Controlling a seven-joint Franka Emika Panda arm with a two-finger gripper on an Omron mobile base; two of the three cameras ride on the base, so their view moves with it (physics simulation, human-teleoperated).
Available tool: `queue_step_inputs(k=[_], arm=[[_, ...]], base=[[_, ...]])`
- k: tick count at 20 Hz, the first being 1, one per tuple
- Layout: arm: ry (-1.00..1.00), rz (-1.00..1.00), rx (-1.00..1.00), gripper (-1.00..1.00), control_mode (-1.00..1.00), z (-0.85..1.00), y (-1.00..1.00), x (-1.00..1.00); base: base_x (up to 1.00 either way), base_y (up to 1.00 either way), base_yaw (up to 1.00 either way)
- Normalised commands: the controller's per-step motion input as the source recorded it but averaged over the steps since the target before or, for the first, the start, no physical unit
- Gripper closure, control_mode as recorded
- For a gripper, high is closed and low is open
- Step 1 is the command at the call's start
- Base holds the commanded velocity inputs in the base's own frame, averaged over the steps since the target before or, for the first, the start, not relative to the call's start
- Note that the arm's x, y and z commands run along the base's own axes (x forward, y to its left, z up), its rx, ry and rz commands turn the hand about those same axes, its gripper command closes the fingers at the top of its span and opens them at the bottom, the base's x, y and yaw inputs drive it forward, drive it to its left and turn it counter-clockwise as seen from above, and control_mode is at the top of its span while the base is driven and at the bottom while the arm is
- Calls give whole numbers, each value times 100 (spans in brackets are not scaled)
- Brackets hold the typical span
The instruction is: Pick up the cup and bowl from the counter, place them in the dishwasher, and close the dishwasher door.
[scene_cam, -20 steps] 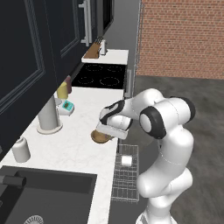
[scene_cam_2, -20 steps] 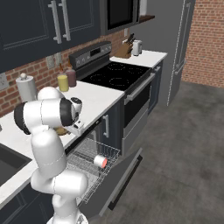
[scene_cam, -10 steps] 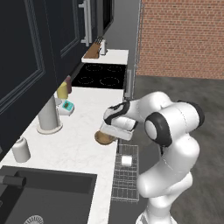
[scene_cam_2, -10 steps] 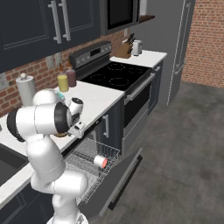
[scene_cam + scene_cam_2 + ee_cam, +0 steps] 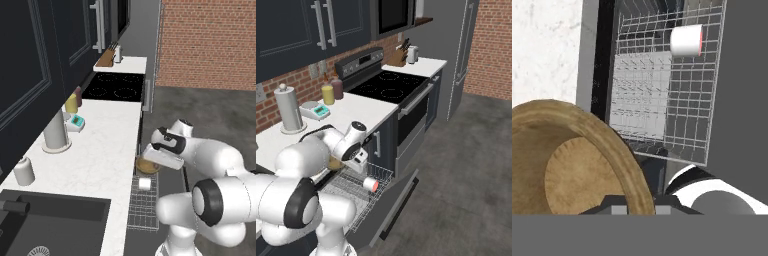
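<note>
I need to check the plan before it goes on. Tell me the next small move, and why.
Probably carry the bowl further out over the rack and lower it. The gripper is shut on the bowl's rim, at the counter edge, above the near end of the rack. The cup already lies on its side in the rack, so the bowl is what remains.

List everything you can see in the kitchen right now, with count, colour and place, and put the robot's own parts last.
bowl: one, brown wood, held at the counter edge above the rack
cup: one, white with red top, lying in the rack
dishwasher: one, grey wire rack pulled out, door open
counter: one, white marbled
paper towel roll: one, white, on the counter
yellow jar: one, by the cooktop
cooktop: one, black
sink: one, black
gripper: one, dark, shut on the bowl's rim
</note>
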Motion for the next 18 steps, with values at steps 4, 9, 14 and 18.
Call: queue_step_inputs(k=[4, 9, 14, 18], arm=[[5, 6, 0, 100, -100, -3, -93, -8], [0, 11, 2, 100, -100, -44, -89, 7], [0, 18, 4, 100, -100, -46, -52, 69], [0, 25, 9, 100, -100, -19, -16, 78]], base=[[0, 0, 0], [0, 0, 0], [0, 0, 0], [0, 0, 0]])
